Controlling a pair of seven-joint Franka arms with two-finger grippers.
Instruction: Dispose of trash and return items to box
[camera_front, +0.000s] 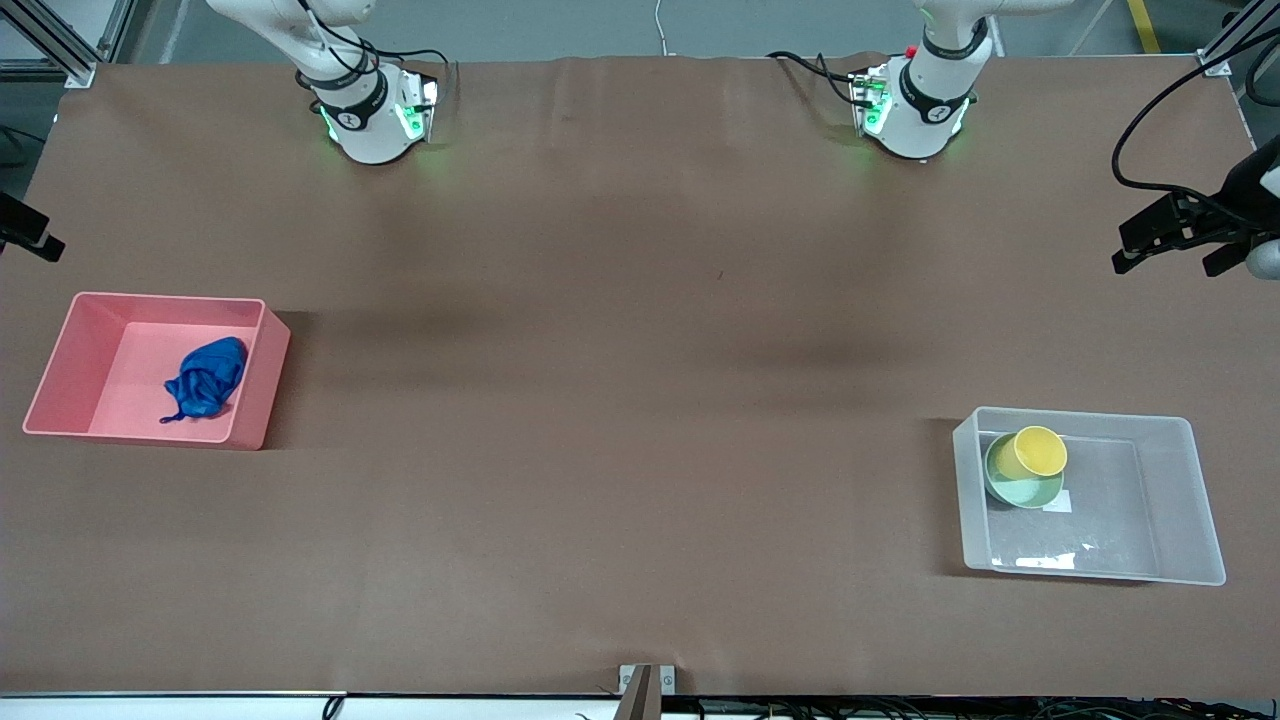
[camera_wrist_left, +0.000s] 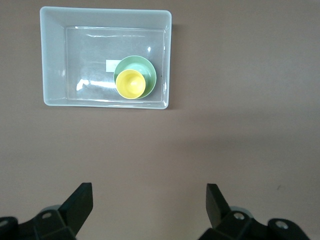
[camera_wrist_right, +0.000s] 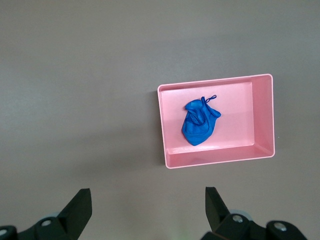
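I see the blue wad (camera_front: 205, 379) in the pink bin (camera_front: 70, 350), mid-left of the front frame. The yellow cup (camera_front: 1040, 451) sits in the green bowl (camera_front: 1010, 490) inside the clear box (camera_front: 1200, 520), lower right. Left gripper (camera_wrist_left: 149, 200) and right gripper (camera_wrist_right: 148, 199) hang wide open, empty, above bare table (camera_front: 640, 400).

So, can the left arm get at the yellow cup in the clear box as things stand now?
Probably yes. The left gripper hangs open and empty above bare table, and the yellow cup sits upright in the green bowl inside the open-topped clear box, with nothing over it.
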